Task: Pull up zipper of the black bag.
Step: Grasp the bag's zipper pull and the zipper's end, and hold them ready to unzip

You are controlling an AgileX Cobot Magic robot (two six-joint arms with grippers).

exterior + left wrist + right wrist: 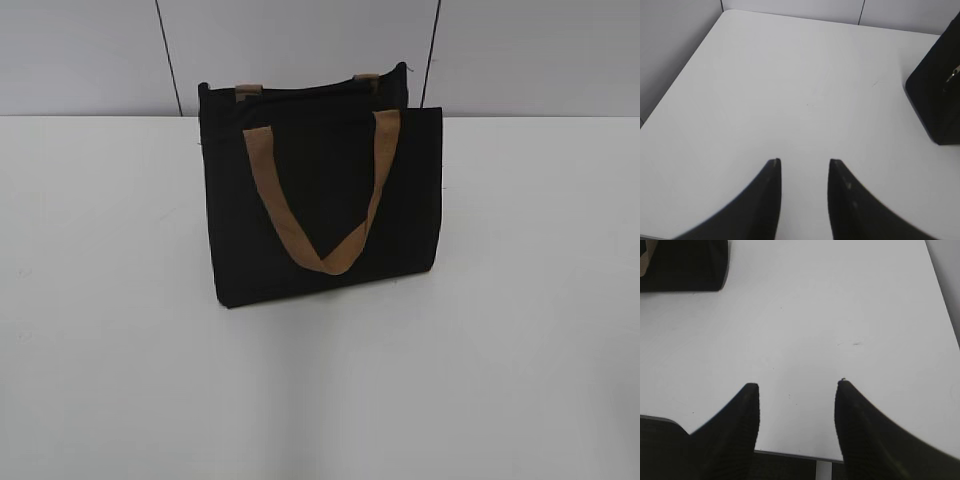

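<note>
The black bag stands upright near the back middle of the white table, a tan strap handle hanging down its front. The zipper is a thin dark line along the top edge; its end sticks up at the right corner. A small silvery pull shows on the bag's side in the left wrist view. The bag's corner also shows in the right wrist view. Neither gripper shows in the exterior view. My left gripper is open and empty over bare table. My right gripper is open and empty near the table's front edge.
The white table is backed by a grey panelled wall. Its left edge and rounded far corner show in the left wrist view. Its front edge and right edge show in the right wrist view.
</note>
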